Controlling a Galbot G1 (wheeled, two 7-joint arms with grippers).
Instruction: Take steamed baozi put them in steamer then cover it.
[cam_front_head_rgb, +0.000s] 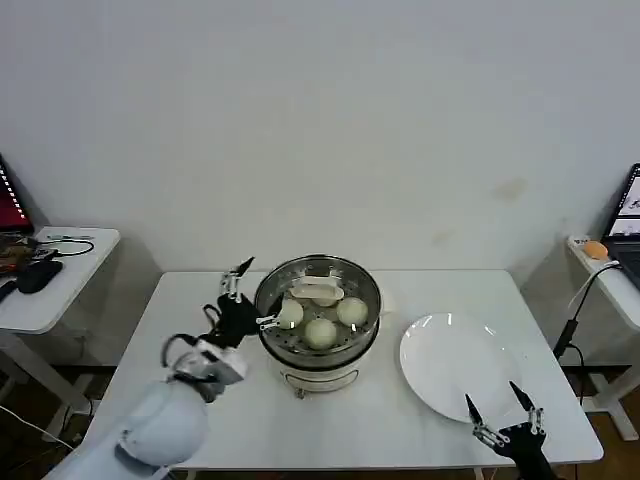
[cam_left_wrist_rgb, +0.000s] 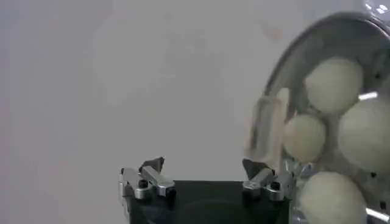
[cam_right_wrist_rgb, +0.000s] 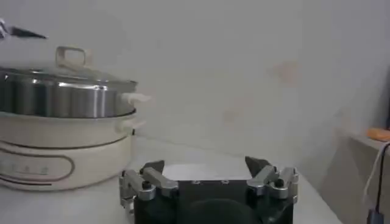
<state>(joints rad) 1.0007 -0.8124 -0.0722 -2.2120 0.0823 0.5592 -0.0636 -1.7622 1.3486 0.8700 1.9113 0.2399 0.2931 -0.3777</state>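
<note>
the steamer (cam_front_head_rgb: 318, 345) stood at the middle of the white counter (cam_front_head_rgb: 360, 420), and the four steamed baozi (cam_front_head_rgb: 321, 331) lay inside its steel basket. the cover (cam_front_head_rgb: 318, 285) sat on top, its cream bar handle (cam_front_head_rgb: 317, 294) at the centre; in the right wrist view the glass lid (cam_right_wrist_rgb: 64, 76) rested level on the rim, handle up. the white plate (cam_front_head_rgb: 455, 365) to the robot's right held nothing.

the left gripper (cam_front_head_rgb: 247, 295) hung just beside the steamer's left rim, its fingers spread and holding nothing; the left wrist view showed the left gripper (cam_left_wrist_rgb: 206, 175) next to the lid edge, buns visible through the glass. the right gripper (cam_front_head_rgb: 500, 410) waited at the near edge of the counter by the plate, fingers spread and empty too.

by these pictures both loading and covering looked done; what seemed left was only for the left arm to draw clear of the steamer.
</note>
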